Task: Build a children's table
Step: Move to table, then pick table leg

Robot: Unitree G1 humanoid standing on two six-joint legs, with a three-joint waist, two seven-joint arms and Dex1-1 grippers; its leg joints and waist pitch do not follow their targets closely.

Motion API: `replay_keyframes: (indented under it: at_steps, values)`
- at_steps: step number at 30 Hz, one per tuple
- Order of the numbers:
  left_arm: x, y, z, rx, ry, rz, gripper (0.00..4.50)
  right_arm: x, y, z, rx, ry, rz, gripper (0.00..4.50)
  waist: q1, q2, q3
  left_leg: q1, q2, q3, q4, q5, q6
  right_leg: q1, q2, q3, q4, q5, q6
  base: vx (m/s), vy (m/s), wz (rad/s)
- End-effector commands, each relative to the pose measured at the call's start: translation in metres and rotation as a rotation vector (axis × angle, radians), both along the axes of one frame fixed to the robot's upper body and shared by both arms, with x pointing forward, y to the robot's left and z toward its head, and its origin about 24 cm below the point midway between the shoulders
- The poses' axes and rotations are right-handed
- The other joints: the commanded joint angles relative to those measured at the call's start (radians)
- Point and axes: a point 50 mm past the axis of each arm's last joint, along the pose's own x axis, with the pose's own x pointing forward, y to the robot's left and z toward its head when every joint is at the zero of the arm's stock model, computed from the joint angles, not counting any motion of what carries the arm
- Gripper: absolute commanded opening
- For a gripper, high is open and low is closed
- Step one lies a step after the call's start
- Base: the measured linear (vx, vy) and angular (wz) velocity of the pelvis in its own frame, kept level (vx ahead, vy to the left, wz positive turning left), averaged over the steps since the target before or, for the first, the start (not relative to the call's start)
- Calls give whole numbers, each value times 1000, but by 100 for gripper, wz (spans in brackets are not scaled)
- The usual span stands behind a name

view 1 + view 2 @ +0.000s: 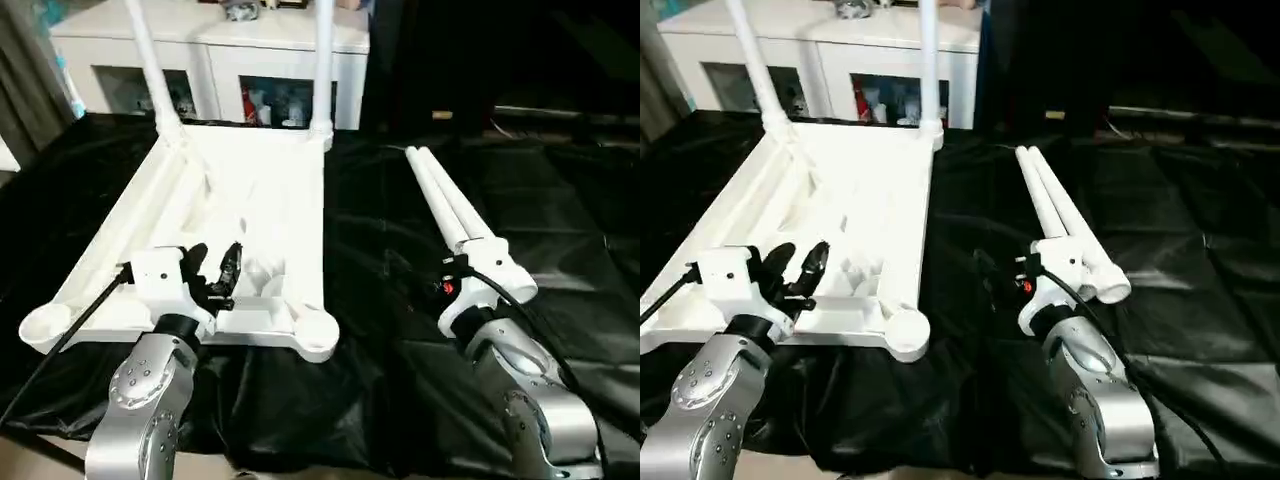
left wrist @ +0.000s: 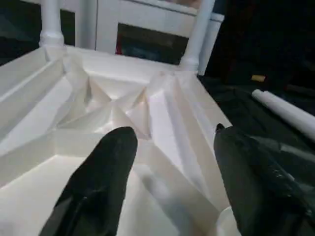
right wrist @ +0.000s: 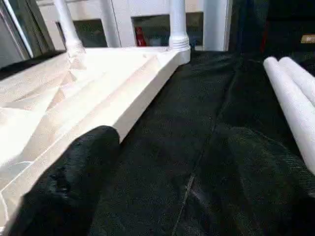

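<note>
The children's table top lies upside down on a black cloth, ribbed underside up. Two white legs stand in its far corner sockets. The near corner sockets are empty. Two loose legs lie side by side on the cloth to the right. My left gripper hovers over the top's near edge, open, with only ribs between its fingers. My right gripper sits low over the cloth between the table's right edge and the loose legs' near ends, open and holding nothing.
A white glass-door cabinet stands right behind the table top. The black cloth covers the whole work surface, with a bare strip between the top and the loose legs and more room at the far right.
</note>
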Motion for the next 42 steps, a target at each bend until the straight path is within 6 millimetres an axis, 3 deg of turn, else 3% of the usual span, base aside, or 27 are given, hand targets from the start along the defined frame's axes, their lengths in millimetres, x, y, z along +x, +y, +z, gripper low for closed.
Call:
replay_keyframes:
  at_steps: [1,6,9,15,19,24,26,27,30,34,35,39,42]
  values:
    - [-2,-4,3,20,-3,-15,328,2,-1,2,-17,6,-9,448,2,3,-52,17,68,-34,-97,-244,-41,22,-63,52,-76,-145,-120,0,0,0]
    - [-2,-5,3,25,2,-33,363,6,-3,2,-32,14,-16,450,4,4,-53,16,66,-31,-92,-185,-21,30,-64,50,-68,-57,-148,11,0,0]
    - [-2,-5,4,31,2,-37,384,8,-4,4,-36,14,-21,450,2,-2,-50,17,66,-29,-93,-207,-20,31,-65,52,-73,-107,-147,0,0,0]
    - [-4,-7,2,43,16,-45,444,11,-5,6,-65,20,-27,450,0,-3,-43,21,67,-31,-99,-275,-43,23,-65,53,-84,-236,-119,0,0,0]
    - [-1,-8,0,90,25,-39,448,32,-15,5,-163,52,-124,450,-6,2,-38,23,63,-33,-100,-300,-62,16,-61,52,-86,-265,-108,0,0,0]
    - [3,-9,1,107,23,-52,448,61,-26,15,-230,87,-152,450,-13,-2,-37,24,61,-32,-96,-308,-63,15,-61,52,-87,-279,-112,0,0,0]
    - [5,-12,3,130,25,-88,448,82,-40,22,-297,141,-197,450,-18,-2,-38,23,58,-32,-94,-289,-63,18,-58,49,-82,-251,-128,0,0,0]
    - [6,-13,4,139,27,-102,448,88,-44,24,-309,155,-205,450,-16,-2,-40,26,59,-29,-90,-268,-60,16,-59,50,-79,-214,-141,0,0,0]
    - [6,-15,4,163,30,-141,448,97,-48,26,-316,186,-213,450,-14,-3,-43,20,58,-26,-86,-216,-41,23,-62,50,-73,-149,-164,0,0,0]
    - [4,-19,8,196,27,-206,448,117,-63,29,-421,286,-246,450,-16,-5,-50,13,56,-20,-73,-83,5,35,-60,45,-51,24,-247,0,0,0]
    - [4,-18,9,193,27,-202,448,120,-64,29,-427,297,-246,450,-13,-5,-49,13,57,-19,-72,-70,14,36,-61,45,-51,43,-251,0,0,0]
    - [2,-18,8,192,35,-197,448,125,-66,24,-418,382,-215,450,-12,-9,-47,14,60,-16,-69,-82,54,36,-65,45,-51,19,-284,0,0,0]
    - [1,-19,8,193,42,-209,448,127,-65,21,-390,432,-176,450,-13,-12,-42,17,65,-14,-72,-113,49,33,-64,44,-56,-29,-291,0,0,0]
